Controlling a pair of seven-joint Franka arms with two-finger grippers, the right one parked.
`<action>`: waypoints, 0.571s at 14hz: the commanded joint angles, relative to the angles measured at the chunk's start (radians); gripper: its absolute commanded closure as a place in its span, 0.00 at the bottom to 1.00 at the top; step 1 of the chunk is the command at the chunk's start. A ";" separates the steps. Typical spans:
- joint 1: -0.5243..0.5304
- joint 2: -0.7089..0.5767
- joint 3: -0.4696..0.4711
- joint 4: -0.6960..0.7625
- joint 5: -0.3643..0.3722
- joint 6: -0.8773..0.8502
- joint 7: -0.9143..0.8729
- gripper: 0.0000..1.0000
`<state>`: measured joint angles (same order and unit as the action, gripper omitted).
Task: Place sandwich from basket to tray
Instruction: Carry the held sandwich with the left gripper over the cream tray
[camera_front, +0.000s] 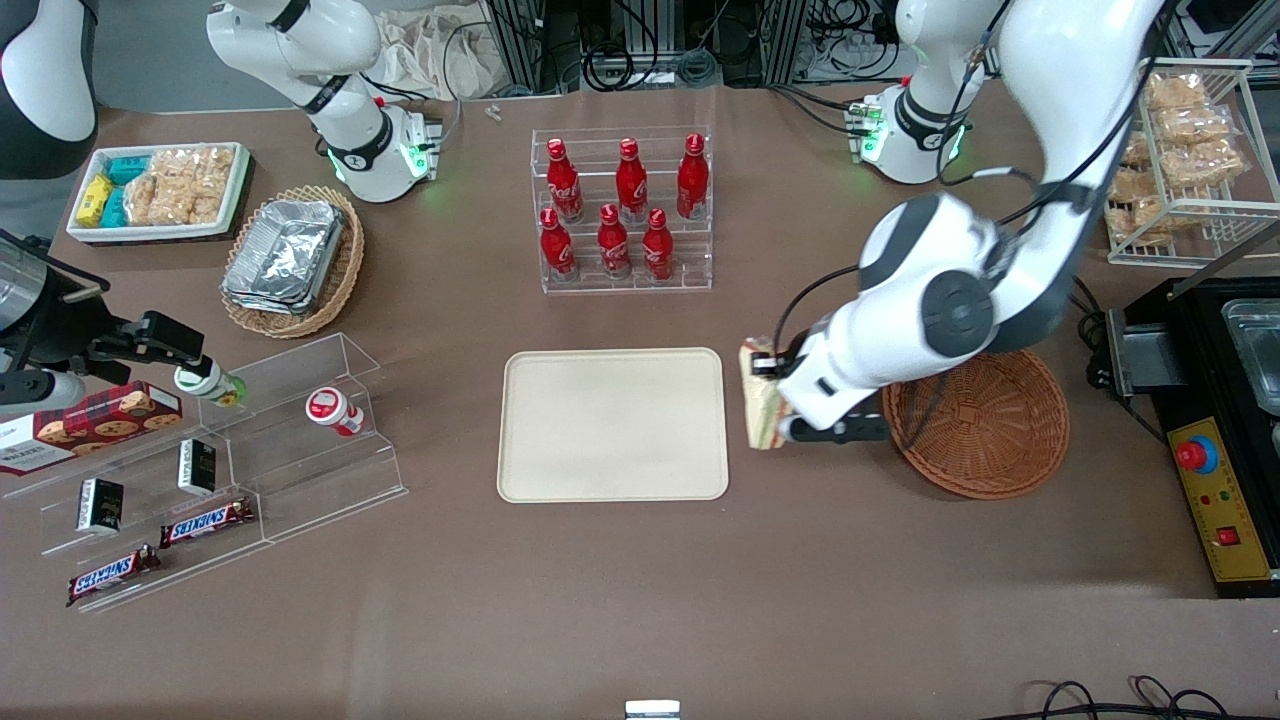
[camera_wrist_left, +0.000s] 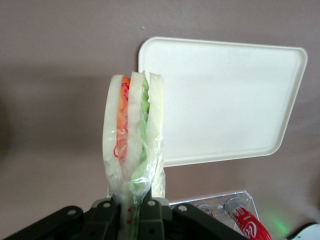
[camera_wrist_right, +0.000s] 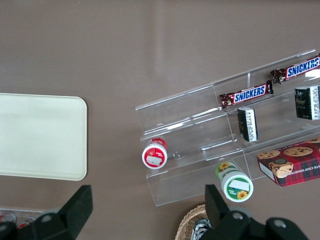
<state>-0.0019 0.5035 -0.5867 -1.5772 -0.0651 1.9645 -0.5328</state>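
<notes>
Our gripper, fingers pinching the small wrapped triangle sandwich by its thin end just beside the flat cream plastic tray, could let it slip onto the brown surface.

"SNICKERS" on candy bars

My gripper is black, its fingers pressed on the clear wrap of the sandwich: pale white bread in layers, an orange-red stripe and a green stripe between them. The tray is plain cream-beige. The basket is reddish-brown woven wicker. The table is dull brown. The bottles are red with white lettering. My arm is white with dark grey joints.
</notes>
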 joint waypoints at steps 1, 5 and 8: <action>-0.056 0.087 -0.004 0.016 0.086 0.053 -0.068 1.00; -0.110 0.202 -0.002 0.017 0.205 0.203 -0.173 1.00; -0.141 0.248 0.005 0.022 0.254 0.223 -0.182 1.00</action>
<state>-0.1211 0.7236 -0.5871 -1.5808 0.1409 2.1814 -0.6862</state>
